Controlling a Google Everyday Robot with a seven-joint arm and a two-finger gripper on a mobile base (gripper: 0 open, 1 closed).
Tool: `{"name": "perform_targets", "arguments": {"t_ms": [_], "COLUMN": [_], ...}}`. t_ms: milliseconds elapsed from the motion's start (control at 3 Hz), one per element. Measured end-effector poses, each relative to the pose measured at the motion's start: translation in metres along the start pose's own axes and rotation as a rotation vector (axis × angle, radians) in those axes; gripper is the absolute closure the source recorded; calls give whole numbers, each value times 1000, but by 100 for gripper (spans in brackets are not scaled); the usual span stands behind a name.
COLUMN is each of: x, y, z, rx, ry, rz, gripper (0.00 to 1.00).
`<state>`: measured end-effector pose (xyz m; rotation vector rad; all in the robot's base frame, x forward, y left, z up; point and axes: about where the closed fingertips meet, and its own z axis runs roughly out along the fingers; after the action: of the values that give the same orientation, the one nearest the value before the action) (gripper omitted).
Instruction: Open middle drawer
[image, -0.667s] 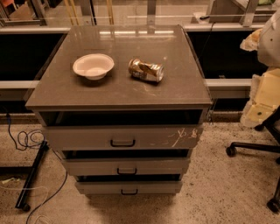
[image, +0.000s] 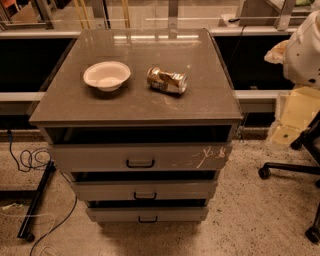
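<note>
Wide grey plain-fronted middle drawer (image: 175, 190) with small dark bar handle (image: 145, 195), between taller white-scratched grey drawer (image: 95, 157) and slim grey bottom drawer (image: 110, 214) — pale cream gripper (image: 292, 117) at right edge, well apart from the drawers, openness cannot be told.

Gripper (image: 296, 116) sits at the right edge under the white arm (image: 304, 47); both are clipped by the frame and the outline is unclear. The middle drawer (image: 145, 190) shows only its front, and the dark slot above it hides the inside. Same for the top drawer (image: 140, 157) and bottom drawer (image: 147, 214). Can (image: 167, 80) label is unreadable. Chair (image: 292, 170) is cut off at right. Cable (image: 27, 160) runs out of frame.
</note>
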<state>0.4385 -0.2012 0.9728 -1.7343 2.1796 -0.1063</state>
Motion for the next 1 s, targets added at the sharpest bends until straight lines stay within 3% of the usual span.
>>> {"name": "perform_targets", "arguments": {"t_ms": [333,667,1000], "x": [-3,-1,-1], "y": [18,47,47], "z": [19,40,40], "rx": [-17,-29,-29], "ry": [-58,-164,-164], "rz": [-30,-57,-57], "gripper": [0,0,0]}}
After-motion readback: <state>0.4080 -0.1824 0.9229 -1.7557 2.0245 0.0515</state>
